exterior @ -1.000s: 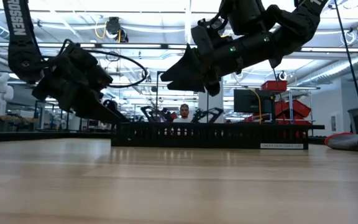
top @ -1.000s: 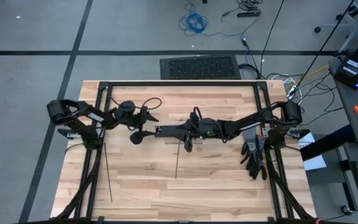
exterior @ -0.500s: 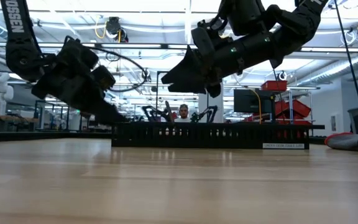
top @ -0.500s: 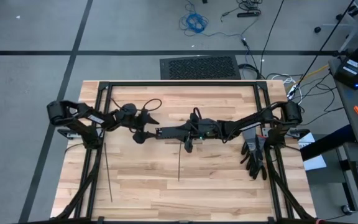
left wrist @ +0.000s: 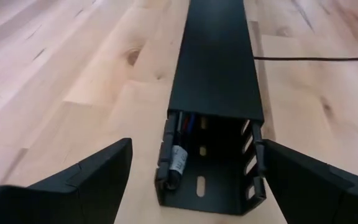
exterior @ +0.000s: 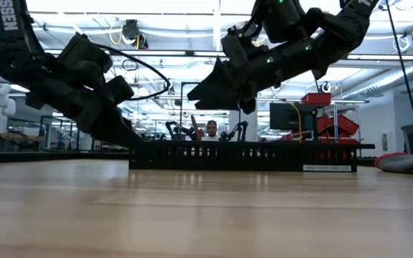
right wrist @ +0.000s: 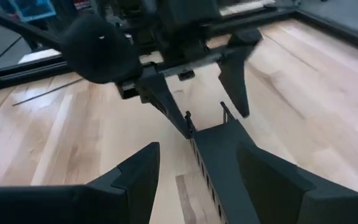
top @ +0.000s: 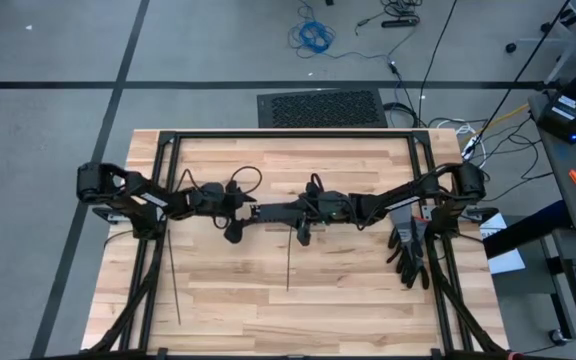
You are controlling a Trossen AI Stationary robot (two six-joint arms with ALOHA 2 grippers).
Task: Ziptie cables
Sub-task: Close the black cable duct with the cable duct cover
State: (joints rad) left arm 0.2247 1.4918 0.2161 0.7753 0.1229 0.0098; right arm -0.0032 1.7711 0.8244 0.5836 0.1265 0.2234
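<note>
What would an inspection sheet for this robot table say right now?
Surface: wooden table, inside a black frame.
Job's things: the cables lie inside the open end of a black slotted duct; two zipties lie loose on the wood.
Clutter: black gloves at the table's right edge.
Grippers: left gripper open, its fingers either side of the duct's end; right gripper open, hovering over the duct.
Loose cables: a blue coiled cable on the floor beyond the table.
Surroundings: a person far behind the table.
</note>
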